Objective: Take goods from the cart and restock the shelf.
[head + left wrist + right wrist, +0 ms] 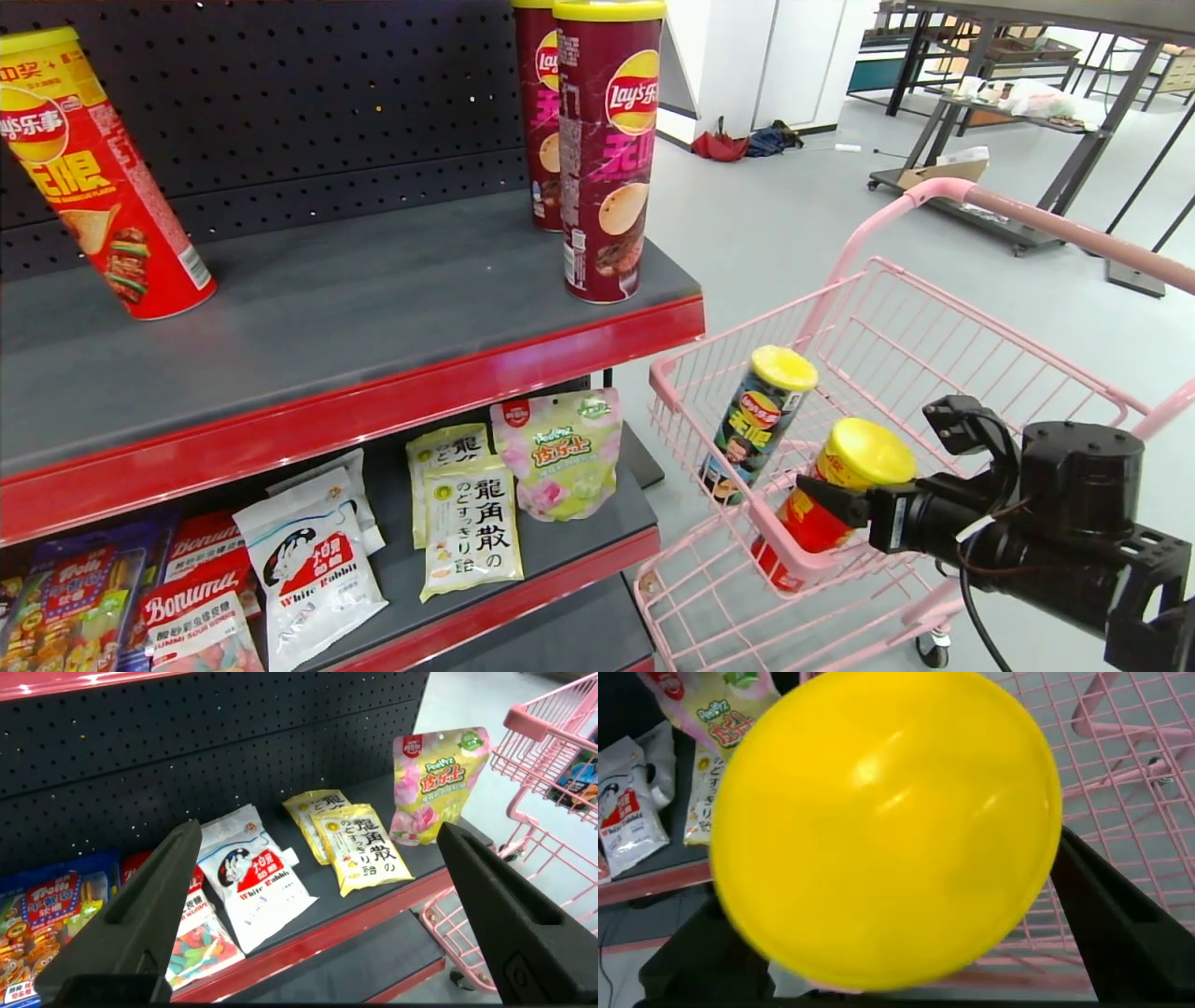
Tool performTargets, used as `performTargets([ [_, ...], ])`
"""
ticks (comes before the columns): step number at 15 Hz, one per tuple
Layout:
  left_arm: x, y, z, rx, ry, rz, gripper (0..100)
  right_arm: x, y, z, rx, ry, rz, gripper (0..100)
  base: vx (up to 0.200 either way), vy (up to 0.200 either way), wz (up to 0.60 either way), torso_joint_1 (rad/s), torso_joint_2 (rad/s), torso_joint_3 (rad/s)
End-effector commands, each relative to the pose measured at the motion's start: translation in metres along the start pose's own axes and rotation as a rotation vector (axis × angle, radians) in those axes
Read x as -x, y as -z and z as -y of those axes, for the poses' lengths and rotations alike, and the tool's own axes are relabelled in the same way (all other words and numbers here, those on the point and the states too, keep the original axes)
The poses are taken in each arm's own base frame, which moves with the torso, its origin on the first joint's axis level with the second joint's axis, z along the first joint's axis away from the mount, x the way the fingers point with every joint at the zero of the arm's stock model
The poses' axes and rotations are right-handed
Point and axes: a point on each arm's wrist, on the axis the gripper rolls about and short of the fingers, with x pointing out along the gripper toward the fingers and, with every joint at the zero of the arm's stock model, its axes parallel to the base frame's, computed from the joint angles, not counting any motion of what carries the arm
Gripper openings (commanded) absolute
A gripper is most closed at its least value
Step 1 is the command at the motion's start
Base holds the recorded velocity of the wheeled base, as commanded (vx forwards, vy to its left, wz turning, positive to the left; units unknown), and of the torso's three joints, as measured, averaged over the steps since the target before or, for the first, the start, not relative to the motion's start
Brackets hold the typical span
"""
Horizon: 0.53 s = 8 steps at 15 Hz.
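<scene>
The right hand [878,467] is open around the red can [812,523] just under the yellow lid, lower right of the frame. The can is tilting over the near corner of the pink cart [934,345]. I'm reading this as the pick under way and the carry still to come, with the can not yet over the shelf.

The next move is calling for closing the grip, then a lift clear of the cart rim, then a swing up and left to the bare grey stretch of the upper shelf [355,308]. It will also need setting upright without knocking the neighbours.

In the cart, one dark can [758,425] with a yellow lid is leaning against the wire wall, waiting its turn.

On the upper shelf, a red shelf can [103,177] is standing at upper left and two maroon cans [607,149] at top centre, with open room between them.

The lower shelf [579,541] is carrying flat snack bags [467,523], lower left.

The left hand [318,835] is gaping wide, holding nothing and facing those bags.
</scene>
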Motion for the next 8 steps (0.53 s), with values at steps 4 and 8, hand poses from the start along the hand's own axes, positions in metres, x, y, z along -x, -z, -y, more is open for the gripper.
performTargets([
  [4, 0.000, 0.000, 0.000, 0.000, -0.002, -0.001, 100, -0.014, 0.004, 0.002, 0.001, 0.001, -0.018, 100, 0.000, 0.000, 0.00, 0.000, 0.00, 0.000],
  [8, 0.000, 0.000, 0.000, 0.000, -0.002, -0.001, 100, -0.024, 0.006, 0.001, 0.005, -0.006, -0.023, 0, 0.000, 0.000, 0.00, 0.000, 0.00, 0.000],
])
